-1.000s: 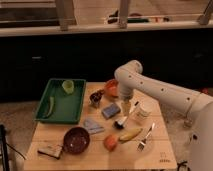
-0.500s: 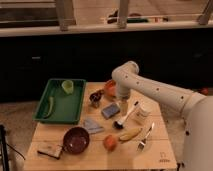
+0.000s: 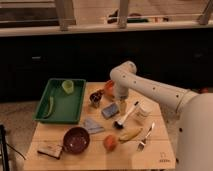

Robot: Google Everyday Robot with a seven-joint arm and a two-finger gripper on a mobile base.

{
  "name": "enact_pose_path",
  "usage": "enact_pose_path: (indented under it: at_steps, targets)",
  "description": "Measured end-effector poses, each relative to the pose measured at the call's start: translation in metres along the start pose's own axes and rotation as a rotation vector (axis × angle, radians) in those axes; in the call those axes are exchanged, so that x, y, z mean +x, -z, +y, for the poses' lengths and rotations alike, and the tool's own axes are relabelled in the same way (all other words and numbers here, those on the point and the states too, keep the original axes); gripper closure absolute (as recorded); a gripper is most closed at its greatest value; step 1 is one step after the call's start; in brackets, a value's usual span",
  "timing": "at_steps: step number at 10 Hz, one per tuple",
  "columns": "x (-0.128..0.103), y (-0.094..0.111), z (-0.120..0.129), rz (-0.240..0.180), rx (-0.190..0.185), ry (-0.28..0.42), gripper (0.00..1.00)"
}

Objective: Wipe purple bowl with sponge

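The bench [image 3: 95, 159] is a small light-wood top on a pale speckled floor [image 3: 17, 120]. There's a long dark wall [image 3: 165, 55] behind it and a pale ledge [image 3: 100, 29] running across above that.

The white arm [image 3: 150, 90] comes in from 3 o'clock, bends near the back and drops straight down. That puts the hand [image 3: 121, 106] over the middle of the bench, just at 2 o'clock of the sponge [image 3: 110, 110]. Honestly can't tell how far open the hand is, since it all melts into one pale blob there, but it's holding nothing. The sponge looks like it's lying on the wood, though I can't tell how close it is to the hand.

The purple bowl [image 3: 76, 139] sits upright at 7 o'clock on the bench, well apart from the hand. A green tray [image 3: 70, 107] fills the 9 to 10 o'clock side. An orange bowl [image 3: 107, 90] at 12 o'clock is partly hidden behind the arm.

The robot's body [image 3: 197, 135] is cut off by the right edge. A dark post [image 3: 3, 145] at the lower left is cut off too, so no idea what it is.
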Motion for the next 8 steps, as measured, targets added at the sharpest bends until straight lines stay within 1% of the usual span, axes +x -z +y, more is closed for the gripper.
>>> enact_pose_path:
  at_steps: [1, 2, 4, 8]
  targets:
    - [0.001, -0.001, -0.002, 0.002, 0.0, -0.003, 0.2]
    - [-0.001, -0.002, -0.001, 0.001, -0.001, 0.01, 0.2]
    - [-0.011, -0.004, 0.003, -0.015, 0.014, 0.066, 0.2]
    - [-0.031, -0.012, 0.003, -0.031, 0.019, 0.185, 0.2]
